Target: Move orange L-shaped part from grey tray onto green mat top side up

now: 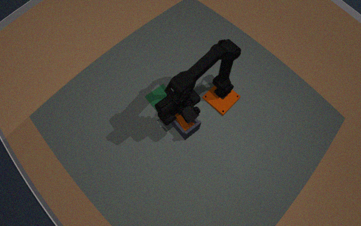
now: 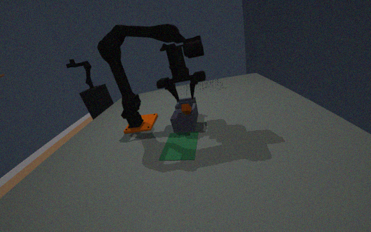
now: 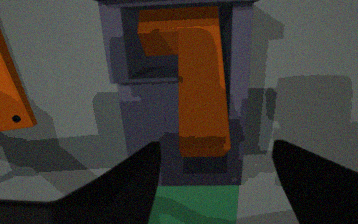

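The orange L-shaped part is tipped in the grey tray. Its L-shaped end is down in the pocket at the top of the wrist view. Its straight end is raised on the side toward the green mat. My gripper is open and empty, pointing down over the tray. In the wrist view the fingertips stand on either side of the raised end, with a gap on both sides. Their height relative to that end is hard to tell. The top view mostly hides the fingers.
The orange base plate of the arm is near the tray, at the left in the wrist view. The green mat lies against the tray's raised-end side. A dark stand is in the background.
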`<action>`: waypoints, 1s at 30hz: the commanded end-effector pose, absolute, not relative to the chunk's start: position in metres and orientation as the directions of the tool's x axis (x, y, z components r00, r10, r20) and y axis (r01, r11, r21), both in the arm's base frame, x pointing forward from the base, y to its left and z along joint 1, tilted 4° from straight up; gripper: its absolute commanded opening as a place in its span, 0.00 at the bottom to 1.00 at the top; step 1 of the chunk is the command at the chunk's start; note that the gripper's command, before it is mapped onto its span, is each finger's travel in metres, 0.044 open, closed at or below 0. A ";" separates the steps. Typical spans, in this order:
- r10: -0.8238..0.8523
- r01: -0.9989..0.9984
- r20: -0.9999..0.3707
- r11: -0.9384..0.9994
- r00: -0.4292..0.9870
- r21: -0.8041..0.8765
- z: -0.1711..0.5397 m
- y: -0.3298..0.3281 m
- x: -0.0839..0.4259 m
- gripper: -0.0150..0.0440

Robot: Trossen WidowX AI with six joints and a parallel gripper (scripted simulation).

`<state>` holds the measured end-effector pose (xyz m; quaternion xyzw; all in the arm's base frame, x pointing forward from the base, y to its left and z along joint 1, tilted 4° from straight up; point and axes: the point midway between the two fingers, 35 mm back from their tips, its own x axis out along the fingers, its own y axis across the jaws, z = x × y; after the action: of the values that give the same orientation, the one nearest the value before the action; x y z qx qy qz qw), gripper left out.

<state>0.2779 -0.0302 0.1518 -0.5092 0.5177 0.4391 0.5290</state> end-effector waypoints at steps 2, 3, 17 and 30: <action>-0.058 -0.993 -0.996 0.091 0.069 -0.074 0.141 -0.030 0.277 0.73; -0.058 -0.993 -0.996 0.091 0.069 -0.074 0.139 -0.030 0.277 0.73; -0.058 -0.993 -0.996 0.091 0.069 -0.074 0.116 -0.031 0.279 0.73; -0.063 -0.992 -0.995 0.095 0.075 -0.081 0.110 -0.033 0.280 0.64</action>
<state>0.2801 -0.0326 0.1095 -0.5087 0.5185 0.4401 0.5279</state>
